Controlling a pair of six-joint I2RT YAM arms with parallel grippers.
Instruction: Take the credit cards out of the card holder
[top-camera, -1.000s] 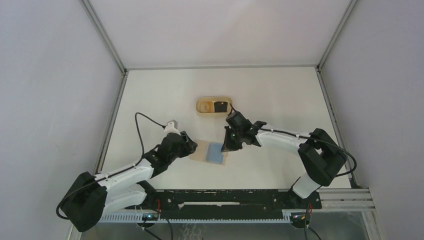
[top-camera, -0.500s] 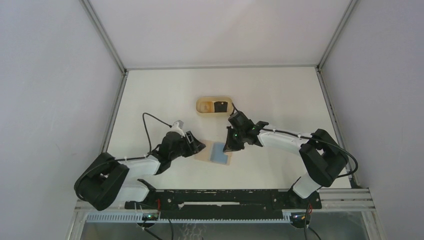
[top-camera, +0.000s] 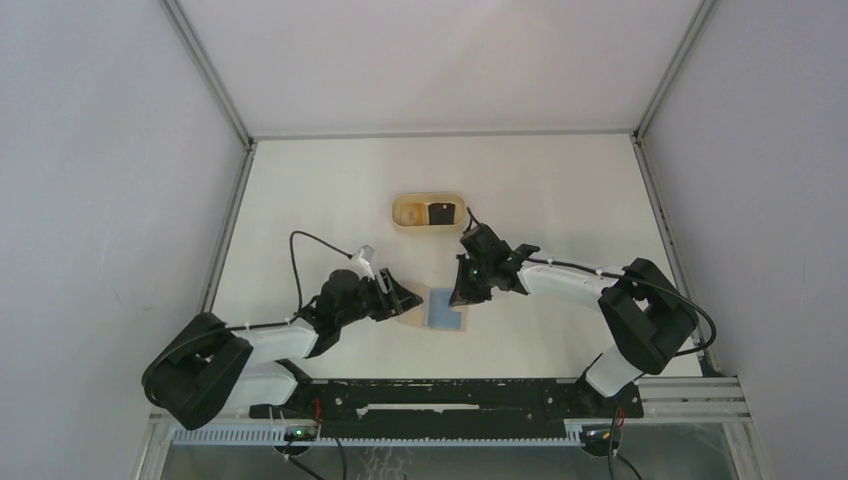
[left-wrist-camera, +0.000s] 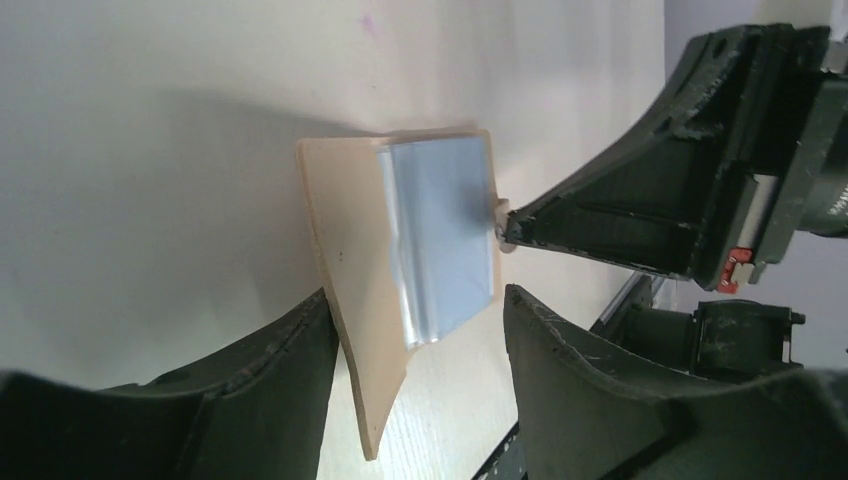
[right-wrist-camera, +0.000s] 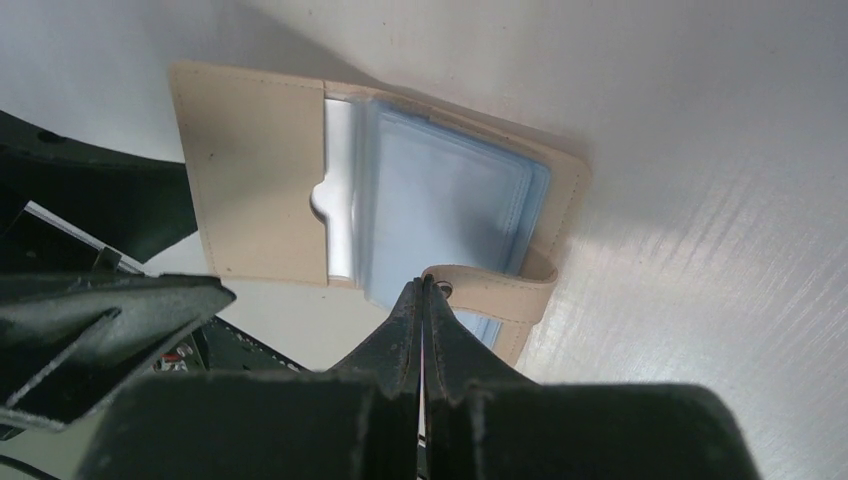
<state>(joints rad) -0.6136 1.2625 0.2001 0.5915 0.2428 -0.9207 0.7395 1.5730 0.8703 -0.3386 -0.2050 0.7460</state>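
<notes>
The card holder (right-wrist-camera: 255, 180) was open and held up by its strap between the two arms, near the front edge. The blue part (right-wrist-camera: 450, 200) was its own see-through plastic sleeves, showing well past the tan pocket. A dark rectangle, apparently the black card (top-camera: 440, 214), sat in the oval tray (top-camera: 402, 212) further back, well apart from the holder.

The left fingers (left-wrist-camera: 290, 360) were spread apart, one on each side of the holder's near end, and one of them seemed to touch its edge. The right fingers (right-wrist-camera: 424, 300) were pressed tightly together, their tip at the holder's far edge, holding the strap (right-wrist-camera: 490, 295) by the rim of the blue sleeves.

The step in hand looked like folding the holder by pushing its tan flap with the left hand while the right fingers held the strap, with one card apparently already out. The next move probably called for the left fingers to steady the holder. The right fingers would then need a real hold on a card's edge rather than the strap, followed by a pull along the pocket's opening.
</notes>
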